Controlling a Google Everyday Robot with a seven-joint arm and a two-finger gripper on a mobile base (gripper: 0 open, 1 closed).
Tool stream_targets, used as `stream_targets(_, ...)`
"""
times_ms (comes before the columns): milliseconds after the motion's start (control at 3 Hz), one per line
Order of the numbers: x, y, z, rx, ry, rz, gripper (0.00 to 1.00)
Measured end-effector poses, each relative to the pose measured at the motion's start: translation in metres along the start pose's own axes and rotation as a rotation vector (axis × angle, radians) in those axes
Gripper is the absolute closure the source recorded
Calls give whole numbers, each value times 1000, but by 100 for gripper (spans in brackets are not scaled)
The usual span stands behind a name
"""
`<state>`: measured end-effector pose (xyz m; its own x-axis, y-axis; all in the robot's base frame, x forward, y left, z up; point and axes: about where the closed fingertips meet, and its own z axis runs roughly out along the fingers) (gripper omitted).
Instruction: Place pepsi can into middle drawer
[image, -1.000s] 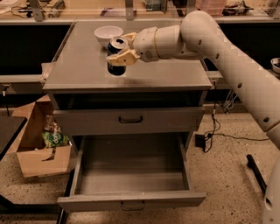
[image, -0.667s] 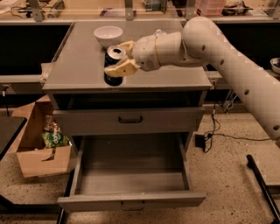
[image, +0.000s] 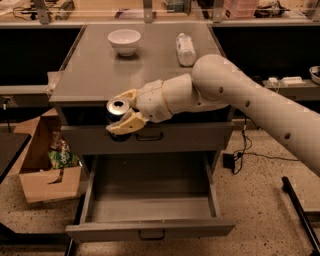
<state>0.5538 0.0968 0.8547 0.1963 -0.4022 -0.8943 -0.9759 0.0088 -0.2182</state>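
The pepsi can (image: 117, 106), dark blue with a silver top, is upright in my gripper (image: 118, 114). The pale fingers are shut on it, one behind its top and one in front of its lower body. The can hangs just off the cabinet's front edge, in front of the closed upper drawer front (image: 170, 137). The middle drawer (image: 150, 197) is pulled wide open below, showing its flat grey tray floor with nothing in it. The can is above the drawer's back left part. My arm reaches in from the right.
A white bowl (image: 124, 41) and a clear plastic bottle (image: 186, 49) lying down are on the countertop (image: 125, 75) at the back. A cardboard box (image: 47, 172) stands on the floor to the left. Cables and a dark bar (image: 300, 210) lie at the right.
My gripper has carried the can from the countertop forward over the front edge and down, in front of the closed drawer front. The bowl has not moved.
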Motion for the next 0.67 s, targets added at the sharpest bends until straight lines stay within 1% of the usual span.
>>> stream_targets(333,-1,1,1,-3,2,-3,100)
stream_targets(667,39,19,8,0,40,62,100)
